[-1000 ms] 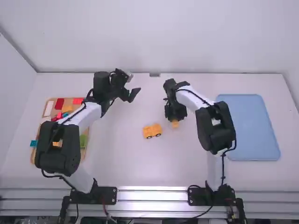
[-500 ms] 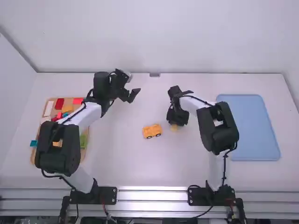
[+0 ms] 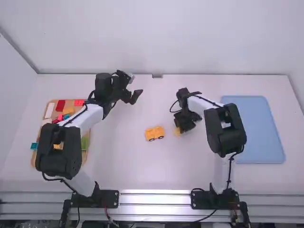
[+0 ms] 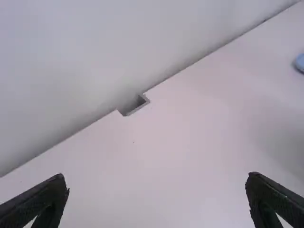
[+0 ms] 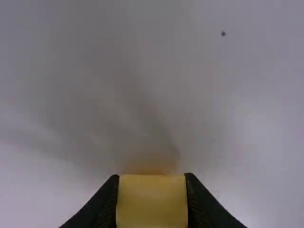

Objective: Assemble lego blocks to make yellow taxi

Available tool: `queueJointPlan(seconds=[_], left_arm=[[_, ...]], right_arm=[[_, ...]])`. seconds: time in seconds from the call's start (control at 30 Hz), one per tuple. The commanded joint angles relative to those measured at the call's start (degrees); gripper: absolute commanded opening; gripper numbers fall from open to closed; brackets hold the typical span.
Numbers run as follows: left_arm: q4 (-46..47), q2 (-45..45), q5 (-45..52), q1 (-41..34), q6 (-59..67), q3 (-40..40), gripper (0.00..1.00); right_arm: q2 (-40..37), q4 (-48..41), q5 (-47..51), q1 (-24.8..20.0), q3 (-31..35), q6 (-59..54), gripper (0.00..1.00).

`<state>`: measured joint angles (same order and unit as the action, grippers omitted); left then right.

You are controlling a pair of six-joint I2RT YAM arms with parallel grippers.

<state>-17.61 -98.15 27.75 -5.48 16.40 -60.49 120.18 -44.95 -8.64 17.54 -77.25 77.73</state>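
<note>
My right gripper is low over the table, right of the wheeled block. In the right wrist view, my right gripper is shut on a yellow block, which sits between both fingers; the same yellow block peeks out beside it in the high view. An orange-yellow block assembly with dark wheels stands on the table near the middle. My left gripper is over the table's far left part, well away from that assembly. In the left wrist view, my left gripper is open with nothing between its fingers.
A wooden tray with several coloured blocks lies at the left, partly under the left arm. A blue tray lies at the right. The back wall borders the table's far edge, which has a small notch.
The right gripper has turned and shifted slightly, its body swinging rightward and toward the camera, with the yellow block still held. The left arm and the wheeled assembly have stayed still.
</note>
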Motion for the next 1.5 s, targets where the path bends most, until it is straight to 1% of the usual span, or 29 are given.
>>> queueJointPlan(seconds=[0.0, 0.07, 0.13, 0.2, 0.4, 0.6, 0.73, 0.8, 0.83, 0.9, 0.93, 0.97, 1.17, 1.23, 1.33, 1.47], left_arm=[[-0.17, -0.33, -0.20, -0.09, -0.31, -1.33, 0.99], [-0.22, -0.33, -0.20, -0.09, -0.33, -1.33, 0.99], [-0.26, -0.33, -0.20, -0.09, -0.31, -1.33, 0.99], [-0.31, -0.33, -0.17, -0.09, -0.33, -1.33, 0.99], [-0.39, -0.33, -0.17, -0.09, -0.35, -1.33, 0.99], [-0.15, -0.33, -0.20, -0.09, -0.33, -1.33, 0.99], [0.04, -0.33, -0.17, -0.09, -0.31, -1.33, 0.99], [0.11, -0.33, -0.20, -0.09, -0.31, -1.33, 0.99], [0.20, -0.33, -0.22, -0.09, -0.31, -1.33, 0.99], [0.20, -0.33, -0.22, -0.09, -0.31, -1.33, 0.99], [0.20, -0.33, -0.22, -0.09, -0.31, -1.33, 0.99], [0.17, -0.33, -0.22, -0.09, -0.31, -1.33, 0.99], [0.07, -0.33, -0.20, -0.09, -0.26, -1.33, 0.99], [0.04, -0.33, -0.20, -0.09, -0.31, -1.33, 0.99], [0.04, -0.33, -0.20, -0.09, -0.33, -1.33, 0.99], [0.11, -0.33, -0.20, -0.09, -0.31, -1.33, 0.99]], right_arm=[[-1.90, -0.31, -0.31, -0.94, 0.42, 8.22, 0.00], [-1.88, -0.35, -0.42, -1.53, 0.44, 9.97, 0.00], [-1.88, -0.61, -0.55, -1.86, 0.44, 14.10, 0.00], [-1.88, -0.48, -0.44, -1.86, 0.48, 15.26, 0.00], [-1.88, -0.20, -0.74, -0.11, 0.48, 25.55, 0.00], [-1.88, 1.31, 2.75, 2.32, 0.48, 28.96, 0.00], [-1.88, 0.96, 3.98, 2.73, 0.48, 28.89, 0.00], [-1.88, 0.94, 3.98, 2.67, 0.48, 28.35, 0.02], [-1.88, 0.85, 4.00, 2.67, 0.48, 28.35, 0.05], [-1.88, 0.66, 3.98, 2.67, 0.48, 28.33, 0.16], [-1.88, 0.48, 4.00, 2.64, 0.48, 28.35, 0.32], [-1.88, 0.28, 3.98, 2.47, 0.48, 28.33, 0.38], [-1.88, -0.26, 2.51, 1.31, 0.48, 26.93, 0.44], [-1.88, 0.11, 0.35, 0.79, 0.48, 25.27, 0.98], [-1.88, 0.15, -2.10, -0.28, 0.48, 23.28, 0.98], [-1.88, 0.07, -2.49, -1.22, 0.48, 22.93, 0.98]])
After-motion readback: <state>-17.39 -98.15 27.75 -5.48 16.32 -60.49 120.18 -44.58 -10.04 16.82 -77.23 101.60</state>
